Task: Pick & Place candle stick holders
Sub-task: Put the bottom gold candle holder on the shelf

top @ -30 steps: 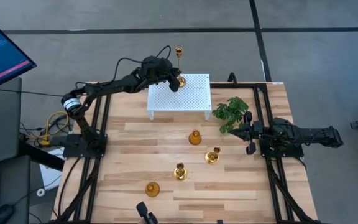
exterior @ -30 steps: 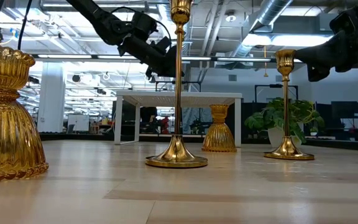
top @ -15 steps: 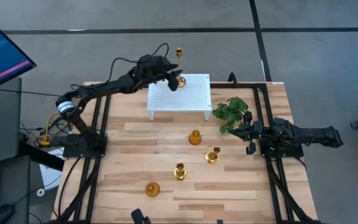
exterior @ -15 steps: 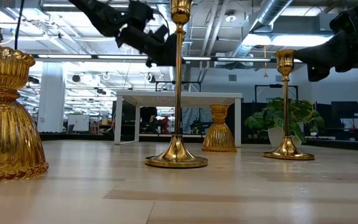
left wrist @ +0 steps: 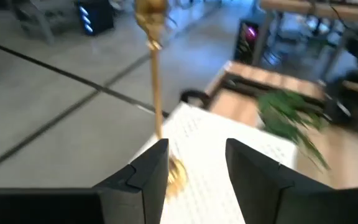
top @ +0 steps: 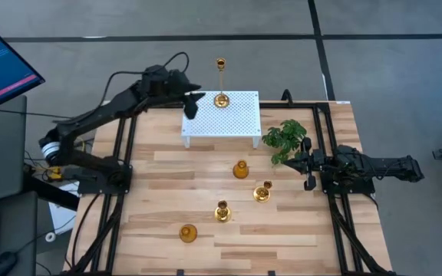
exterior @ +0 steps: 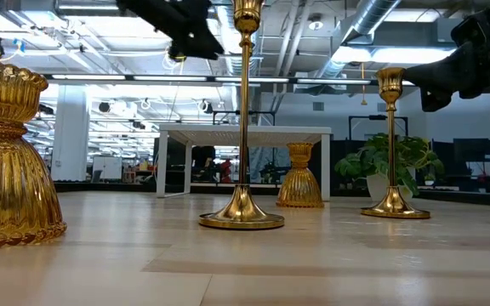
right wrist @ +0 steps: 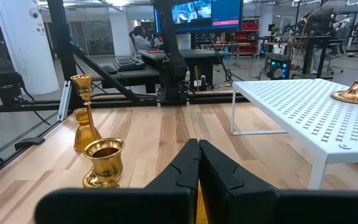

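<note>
While the tall candle stick holder (top: 221, 98) stands on the white stand (top: 240, 119), the left gripper (top: 192, 105) hovers left of it, fingers apart; the right gripper (top: 308, 170) waits pressed together.

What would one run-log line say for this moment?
left gripper: open, beside stand | tall holder: upright on white stand | right gripper: shut, waiting near plant | four holders on table
</note>
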